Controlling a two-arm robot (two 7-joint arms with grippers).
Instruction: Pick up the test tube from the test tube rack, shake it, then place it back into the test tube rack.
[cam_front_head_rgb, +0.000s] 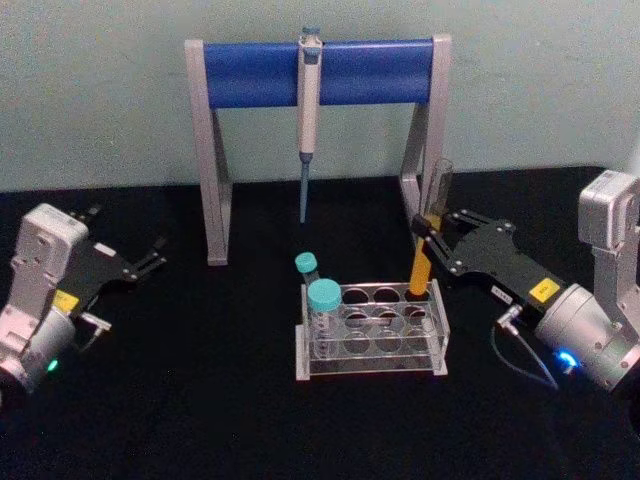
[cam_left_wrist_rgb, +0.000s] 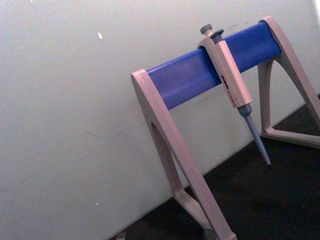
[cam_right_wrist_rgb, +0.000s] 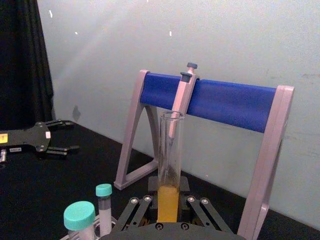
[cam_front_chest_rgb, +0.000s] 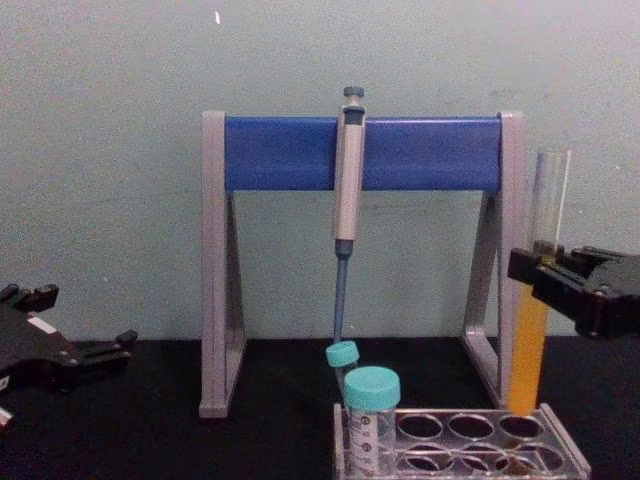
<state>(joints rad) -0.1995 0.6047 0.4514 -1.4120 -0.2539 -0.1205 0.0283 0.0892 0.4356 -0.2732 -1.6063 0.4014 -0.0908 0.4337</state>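
The test tube (cam_front_head_rgb: 421, 270), a tall clear glass tube with orange-yellow liquid in its lower half, stands upright at the back right corner of the test tube rack (cam_front_head_rgb: 370, 362). Its lower end sits at the mouth of the back right hole (cam_front_chest_rgb: 520, 425). My right gripper (cam_front_head_rgb: 428, 232) is shut on the test tube around its middle, with the fingers (cam_front_chest_rgb: 535, 268) clamping the glass at about the liquid line. From the right wrist, the test tube (cam_right_wrist_rgb: 169, 165) rises between the fingers. My left gripper (cam_front_head_rgb: 130, 238) rests open and parked at the far left.
Two teal-capped tubes (cam_front_head_rgb: 322, 310) stand in the rack's left holes. Behind the rack stands a grey-and-blue pipette stand (cam_front_head_rgb: 360, 70) with a pipette (cam_front_head_rgb: 308, 120) hanging from its bar. The stand's right leg (cam_front_head_rgb: 420, 170) is close behind the test tube. The table is black.
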